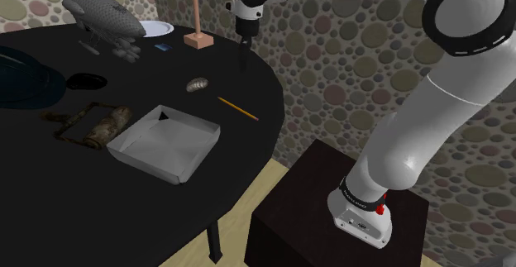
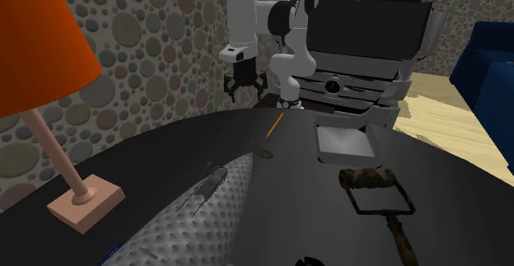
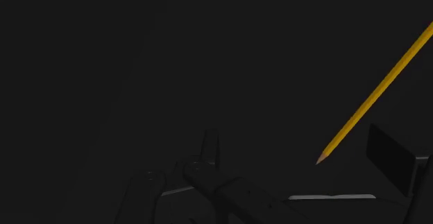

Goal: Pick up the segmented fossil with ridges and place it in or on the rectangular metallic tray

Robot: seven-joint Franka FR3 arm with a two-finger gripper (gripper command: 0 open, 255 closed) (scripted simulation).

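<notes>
The fossil (image 1: 198,83) is a small grey ridged lump lying on the black round table (image 1: 50,191); in the second exterior view the fossil (image 2: 262,150) lies between the pencil and a model airship. A pale rectangular tray (image 1: 165,141) with low walls sits near the table's front edge, and the tray (image 2: 346,143) holds nothing. My gripper (image 1: 244,59) hangs above the table, up and to the shoulder view's right of the fossil, well apart from it. In the second exterior view the gripper (image 2: 245,87) has its fingers spread with nothing between them.
A yellow pencil (image 1: 238,108) (image 3: 375,94) lies between fossil and table edge. A paint roller (image 1: 95,125) lies beside the tray. A lamp base (image 1: 198,40), grey airship model (image 1: 99,13), white plate (image 1: 155,28), black mouse (image 1: 87,81) and dark hat (image 1: 25,75) crowd the far side.
</notes>
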